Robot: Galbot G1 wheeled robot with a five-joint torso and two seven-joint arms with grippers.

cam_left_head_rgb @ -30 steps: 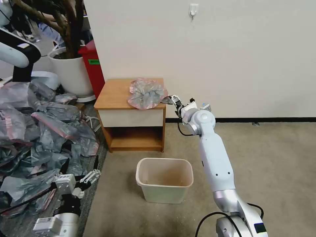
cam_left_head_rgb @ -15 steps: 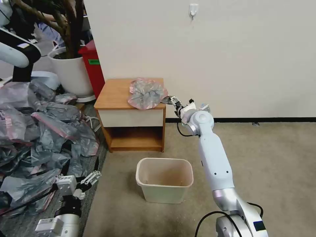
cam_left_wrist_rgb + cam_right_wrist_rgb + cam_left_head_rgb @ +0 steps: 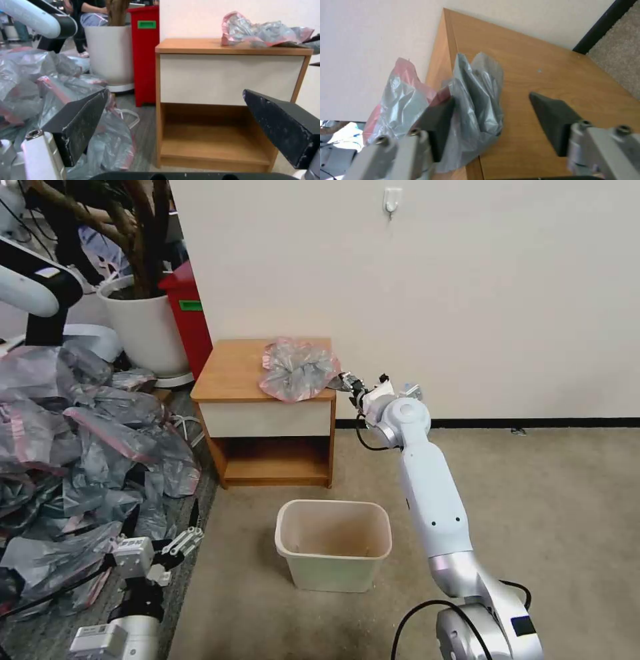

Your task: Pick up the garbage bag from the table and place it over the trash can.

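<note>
**Right gripper closing in on the bag at the table's edge**

Now the right gripper (image 3: 345, 379) was seen reaching in at the right-hand side of the table (image 3: 233, 370), level with its top. Its jaws were partly closed and still closing, with nothing clamped. In the right wrist view one finger (image 3: 437, 125) was pressed up against a grey fold of the garbage bag (image 3: 476, 100), while the other stood apart over bare wood. Part of the bag was thus set between the jaws, though no squeeze was shown.

The garbage bag (image 3: 297, 369) was found crumpled in a loose heap on the tabletop, toward the front right corner, with one flap hanging just past the side edge nearest the gripper. Its pink-red band was visible around the rim of the heap.

The trash can (image 3: 333, 543) was placed on the carpet in front of the table, well apart from the bag, open and unlined.

The left gripper (image 3: 180, 543) was parked beside the pile of spare bags (image 3: 80, 447), jaws wide and empty.

As for handling, the bag was judged to be very light, limp and slippery, with no stiffness to push against. A pinch on a bunched fold at the overhanging flap was reckoned the safest hold. A thin single layer could well slide out, and the film could be torn if dragged across the table's corner.
</note>
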